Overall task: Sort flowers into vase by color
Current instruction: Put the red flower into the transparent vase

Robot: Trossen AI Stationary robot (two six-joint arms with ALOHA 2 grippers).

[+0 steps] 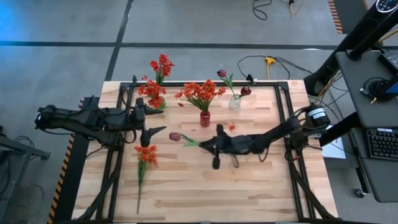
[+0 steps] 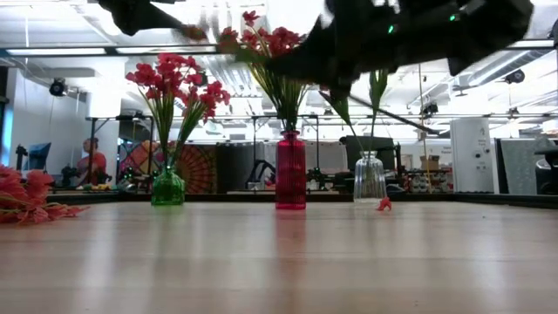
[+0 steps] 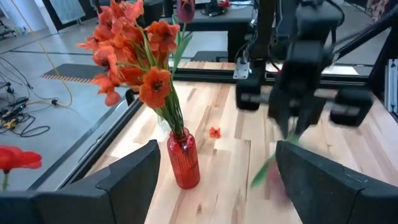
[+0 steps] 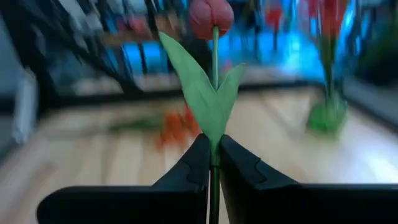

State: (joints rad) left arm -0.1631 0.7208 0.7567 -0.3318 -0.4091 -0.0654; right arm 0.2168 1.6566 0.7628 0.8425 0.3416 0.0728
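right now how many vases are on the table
3, in a row at the table's far edge: green vase nearest the left arm, red vase in the middle, clear glass vase toward the right arm. None looks hidden.

Three vases (image 1: 204, 118) in a row upper centre of bench (image 1: 249, 186); loose flower (image 1: 145, 157) lies lower left.

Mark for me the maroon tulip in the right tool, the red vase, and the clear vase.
maroon tulip (image 4: 211, 17): right wrist view, on the bloom above the leaves.
red vase (image 1: 204, 118): high view, on the vase body below the orange blooms.
clear vase (image 2: 370, 180): low view, on the glass body.
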